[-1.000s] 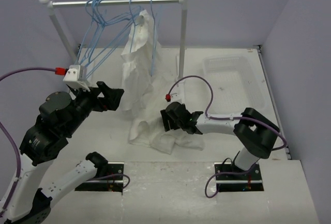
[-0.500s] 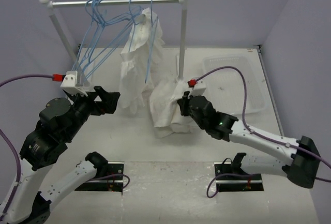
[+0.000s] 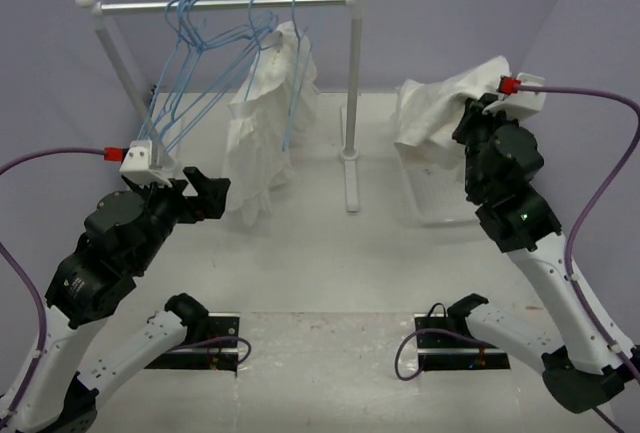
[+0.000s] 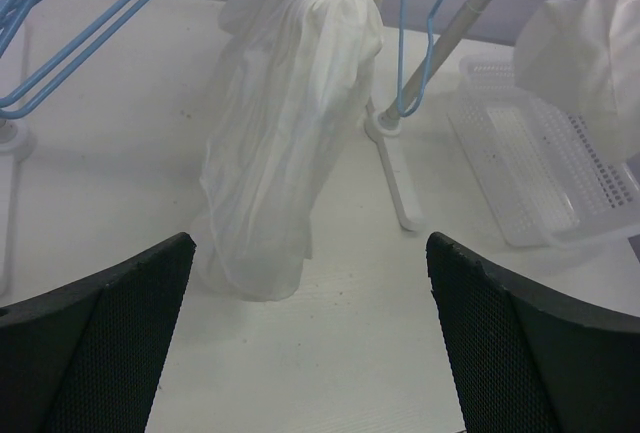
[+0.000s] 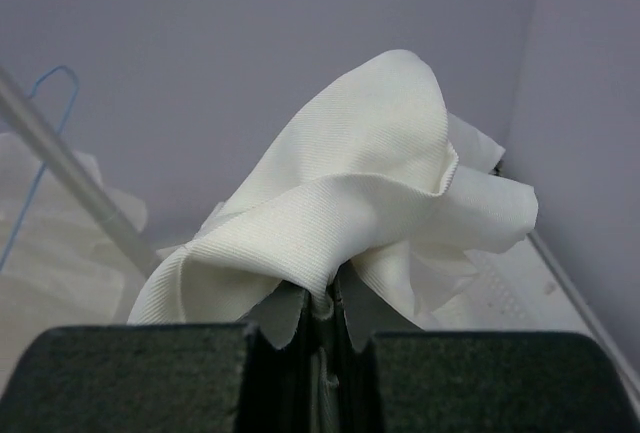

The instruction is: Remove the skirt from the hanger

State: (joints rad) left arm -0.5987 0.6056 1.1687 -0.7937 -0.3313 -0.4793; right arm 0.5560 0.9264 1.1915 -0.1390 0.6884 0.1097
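Observation:
The skirt (image 3: 440, 103), a broad white crinkled cloth, hangs bunched in the air above the far end of the clear plastic basket (image 3: 445, 211). My right gripper (image 3: 470, 118) is shut on a fold of it; in the right wrist view the cloth (image 5: 350, 203) billows up from the closed jaws (image 5: 328, 318). No hanger touches the skirt. Several blue hangers (image 3: 190, 53) hang on the rail. My left gripper (image 3: 205, 193) stands wide open and holds nothing (image 4: 308, 253), high over the table in front of the left side of the rack. The skirt also shows at the right edge of the left wrist view (image 4: 590, 53).
A longer, narrower white garment (image 3: 262, 123) hangs from a blue hanger (image 3: 293, 63) on the rail, its ends reaching the table (image 4: 275, 183). The white rack post (image 3: 352, 83) and its foot (image 3: 350, 188) stand between that garment and the basket. Purple walls close in behind and to the right.
My right gripper shut on the skirt lying on the table, lifted it, and swung it right and up over the basket. The left arm drew back a little and stayed open.

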